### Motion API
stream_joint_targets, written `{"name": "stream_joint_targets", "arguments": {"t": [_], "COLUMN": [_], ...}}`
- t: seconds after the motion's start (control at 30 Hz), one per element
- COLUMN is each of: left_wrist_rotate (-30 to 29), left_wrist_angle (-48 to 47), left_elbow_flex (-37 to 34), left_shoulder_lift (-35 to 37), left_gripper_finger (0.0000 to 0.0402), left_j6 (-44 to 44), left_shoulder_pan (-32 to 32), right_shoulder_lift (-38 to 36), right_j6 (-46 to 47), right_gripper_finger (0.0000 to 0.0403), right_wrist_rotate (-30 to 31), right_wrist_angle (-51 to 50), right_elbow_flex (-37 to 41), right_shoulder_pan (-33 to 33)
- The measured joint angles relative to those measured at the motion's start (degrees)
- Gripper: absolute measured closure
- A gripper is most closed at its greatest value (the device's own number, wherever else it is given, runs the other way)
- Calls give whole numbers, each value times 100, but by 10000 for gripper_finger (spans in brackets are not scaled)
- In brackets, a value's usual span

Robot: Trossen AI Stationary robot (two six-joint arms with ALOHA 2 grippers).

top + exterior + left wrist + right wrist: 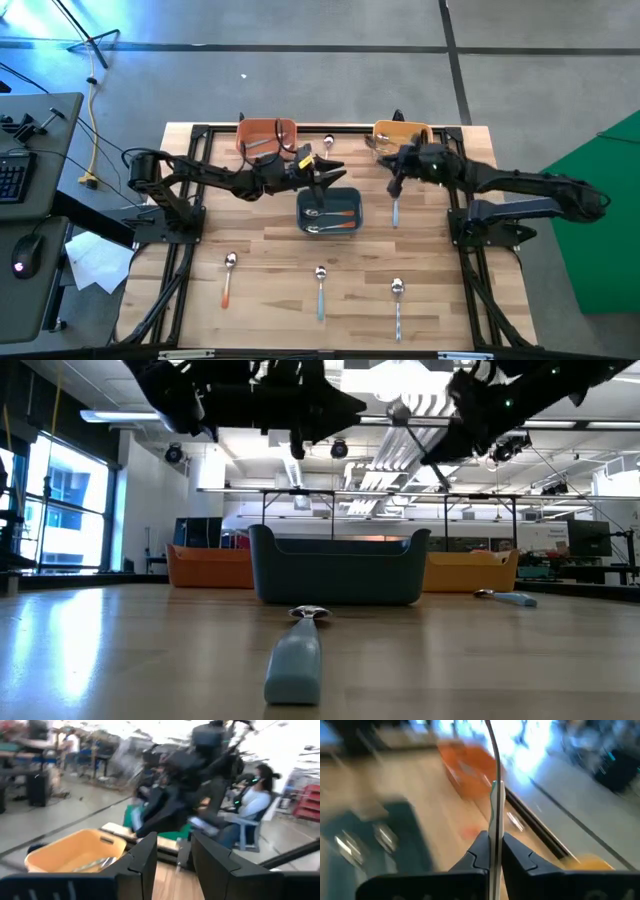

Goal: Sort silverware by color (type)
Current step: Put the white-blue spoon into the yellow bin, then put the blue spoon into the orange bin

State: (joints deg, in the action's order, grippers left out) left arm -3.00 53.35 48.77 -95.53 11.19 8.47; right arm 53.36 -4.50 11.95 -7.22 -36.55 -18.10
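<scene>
My left gripper [325, 178] [175, 842] hangs open and empty above the far rim of the dark blue bin [356, 200] [340, 570], where two spoons [325, 220] lie. My right gripper [395, 185] [494, 840] is high over the table between the dark blue and yellow bins [400, 128], shut on a spoon [495, 810] with a thin pale handle. A light blue spoon [395, 213] [510, 598] lies flat on the table below it. Near the front edge lie an orange [228, 275], a light blue [320, 285] [295, 660] and a silver spoon [397, 300]. My right gripper pinches the spoon's thin handle [495, 827] between its two fingers. The handle lies along the fingers, seen edge-on. Its free end [494, 785] sticks out ahead of the fingertips, toward the table's left. The spoon is lifted clear of the table; its bowl shows above the fingers.
The orange bin [262, 130] [205, 568] and the yellow bin [65, 850], each with spoons in it, stand at the far edge. One more spoon [328, 143] lies between them. Black frame rails run along the table's sides. A person [252, 800] sits beyond the table.
</scene>
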Motion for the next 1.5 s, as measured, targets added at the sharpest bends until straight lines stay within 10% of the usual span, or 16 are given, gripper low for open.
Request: {"name": "stream_joint_targets", "arguments": {"t": [0.2, 0.7, 1.5], "left_wrist_rotate": [509, 1608, 1524], "left_wrist_angle": [319, 816, 1000], "left_elbow_flex": [-287, -1054, -2102], "left_shoulder_lift": [13, 517, 1366], "left_gripper_finger": [309, 358, 396], "left_j6": [-279, -221, -459], "left_shoulder_pan": [320, 1706, 2266], "right_shoulder_lift": [485, 2420, 3344], "right_j6": [-1219, -2451, -2234], "right_gripper_finger": [393, 393, 309], "right_wrist_rotate": [268, 106, 157], "right_wrist_angle": [-1859, -2130, -2055], "right_elbow_flex": [-842, -956, -1063], "right_shoulder_pan": [-1042, -3113, -3325]}}
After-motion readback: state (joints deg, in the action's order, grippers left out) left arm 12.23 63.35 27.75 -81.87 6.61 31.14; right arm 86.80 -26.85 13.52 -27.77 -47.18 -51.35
